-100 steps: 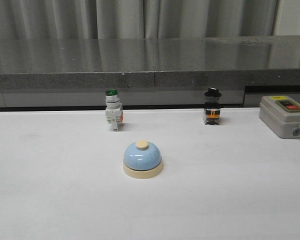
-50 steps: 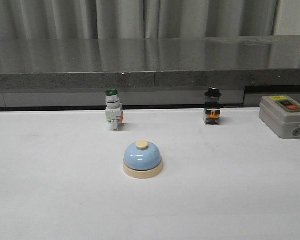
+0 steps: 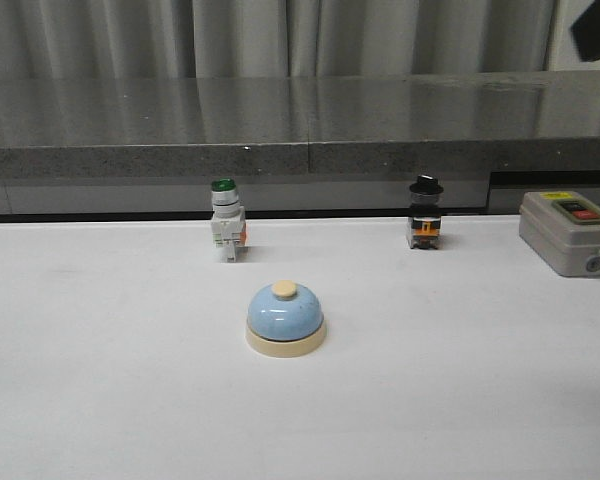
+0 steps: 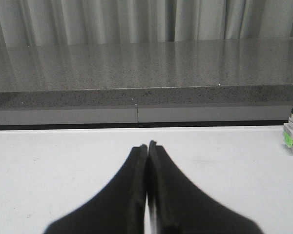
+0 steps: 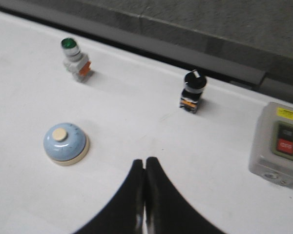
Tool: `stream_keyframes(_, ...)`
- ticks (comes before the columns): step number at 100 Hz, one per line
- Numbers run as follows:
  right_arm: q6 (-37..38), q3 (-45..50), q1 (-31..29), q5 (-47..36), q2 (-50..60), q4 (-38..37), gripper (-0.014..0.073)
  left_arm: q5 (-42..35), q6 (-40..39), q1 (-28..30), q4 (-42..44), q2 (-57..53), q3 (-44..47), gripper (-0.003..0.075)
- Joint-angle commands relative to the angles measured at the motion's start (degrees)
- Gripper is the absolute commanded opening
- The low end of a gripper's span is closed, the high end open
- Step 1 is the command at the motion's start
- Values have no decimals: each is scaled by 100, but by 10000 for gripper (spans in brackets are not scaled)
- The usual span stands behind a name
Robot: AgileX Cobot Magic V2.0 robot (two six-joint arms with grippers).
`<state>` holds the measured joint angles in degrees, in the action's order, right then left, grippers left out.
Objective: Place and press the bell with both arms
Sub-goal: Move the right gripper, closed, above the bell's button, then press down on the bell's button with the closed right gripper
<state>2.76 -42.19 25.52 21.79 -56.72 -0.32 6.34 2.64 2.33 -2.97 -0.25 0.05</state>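
Nothing's been started yet: the bell (image 3: 285, 319) is sat untouched mid-table, in front of the green-capped switch (image 3: 226, 231). Both the left gripper (image 4: 147, 146) and right gripper (image 5: 144, 162) are clenched empty (placing and pressing all left).

Light-blue bell (image 3: 285, 317), cream base

Front view faces forward, low over the table (image 3: 100, 400); right wrist looks down from high, sharing its bell (image 3: 285, 318).
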Motion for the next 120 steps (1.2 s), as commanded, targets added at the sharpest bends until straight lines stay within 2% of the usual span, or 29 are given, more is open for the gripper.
stream_keyframes(1,-191,-489,226,-96,-368,-78,-68,-454,-44,5,-54,-199,122,-19)
stream_keyframes(26,-276,-1721,747,822,-1692,-78,-68,-454,-44,5,-54,-199,122,-19)
stream_keyframes(59,-316,-3424,1238,2542,-3364,-78,-68,-454,-44,5,-54,-199,122,-19)
stream_keyframes(85,-316,-4444,1534,3001,-4505,-373,-68,-454,-44,5,-54,-199,122,-19)
stream_keyframes(120,-316,-5034,1558,3245,-5325,-483,-68,-454,-44,5,-54,-199,122,-19)
